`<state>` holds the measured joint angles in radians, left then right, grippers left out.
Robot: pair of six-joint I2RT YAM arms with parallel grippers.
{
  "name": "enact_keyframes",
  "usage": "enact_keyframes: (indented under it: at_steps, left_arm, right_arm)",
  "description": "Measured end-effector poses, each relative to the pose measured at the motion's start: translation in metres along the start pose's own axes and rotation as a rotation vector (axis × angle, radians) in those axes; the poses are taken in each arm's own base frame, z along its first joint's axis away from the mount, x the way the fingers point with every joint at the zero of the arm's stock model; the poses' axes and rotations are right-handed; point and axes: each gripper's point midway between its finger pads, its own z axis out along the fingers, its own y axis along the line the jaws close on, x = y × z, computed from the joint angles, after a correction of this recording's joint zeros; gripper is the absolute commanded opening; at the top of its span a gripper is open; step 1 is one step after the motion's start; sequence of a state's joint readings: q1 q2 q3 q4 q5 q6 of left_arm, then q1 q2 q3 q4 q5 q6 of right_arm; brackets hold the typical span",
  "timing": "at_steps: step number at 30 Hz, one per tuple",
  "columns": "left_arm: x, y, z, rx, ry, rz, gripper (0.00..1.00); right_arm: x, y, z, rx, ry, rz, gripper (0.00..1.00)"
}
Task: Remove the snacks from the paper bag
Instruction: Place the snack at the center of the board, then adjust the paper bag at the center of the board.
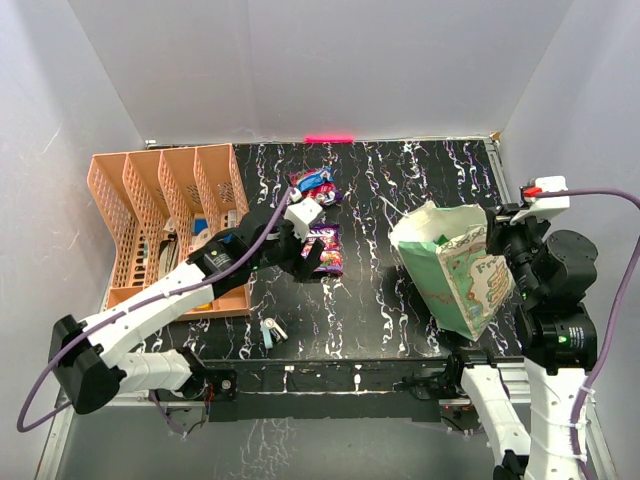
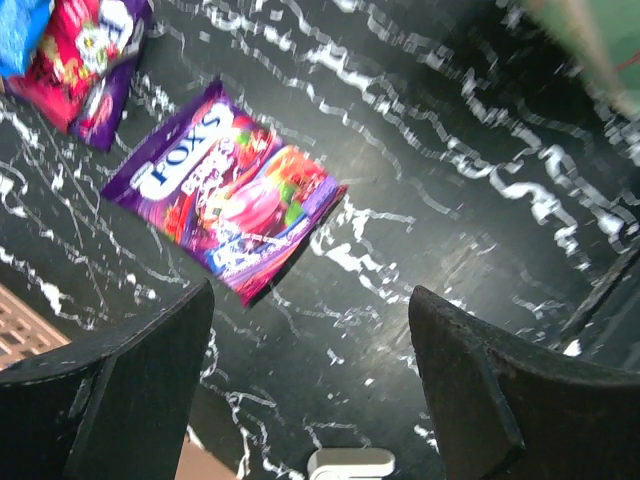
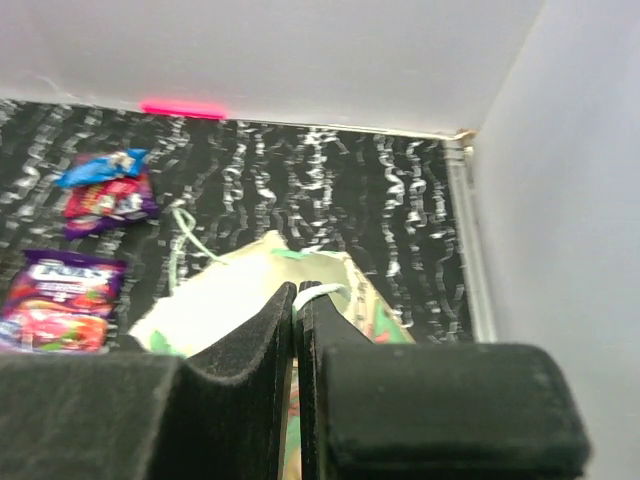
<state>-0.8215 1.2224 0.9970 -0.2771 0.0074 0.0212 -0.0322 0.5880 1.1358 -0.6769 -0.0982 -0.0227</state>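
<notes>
The cream paper bag (image 1: pixel 455 270) with green print stands tilted at the right, its mouth facing up and left; its inside is partly visible. My right gripper (image 1: pixel 500 250) is shut on the bag's rim and white string handle, as the right wrist view (image 3: pixel 297 298) shows over the bag (image 3: pixel 225 300). A purple snack packet (image 1: pixel 327 248) lies flat mid-table. My left gripper (image 1: pixel 305 258) is open and empty just beside it; in the left wrist view (image 2: pixel 312 295) the packet (image 2: pixel 225 190) lies beyond the fingers. A red, purple and blue packet pile (image 1: pixel 315 183) lies further back.
An orange slotted tray (image 1: pixel 165 215) stands at the left under my left arm. A small white and teal item (image 1: pixel 272 332) lies near the front edge. A pink mark (image 1: pixel 330 138) sits at the back edge. White walls close in on both sides.
</notes>
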Motion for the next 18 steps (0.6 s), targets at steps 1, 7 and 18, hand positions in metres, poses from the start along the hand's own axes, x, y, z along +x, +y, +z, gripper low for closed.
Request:
enact_keyframes:
  at_steps: [1,7,18]
  left_arm:
    - [-0.01,-0.002,-0.006,0.01,-0.04,-0.014,0.78]
    - [-0.021,-0.014,-0.009,0.065,-0.086,-0.09,0.77]
    - [-0.03,-0.029,-0.048,0.139,-0.185,-0.175,0.77]
  right_arm:
    - [0.0,-0.004,0.0,0.016,0.002,-0.036,0.07]
    - [0.008,-0.039,0.013,0.139,0.058,-0.299,0.07]
    - [0.011,-0.043,0.094,0.011,0.243,-0.781,0.07]
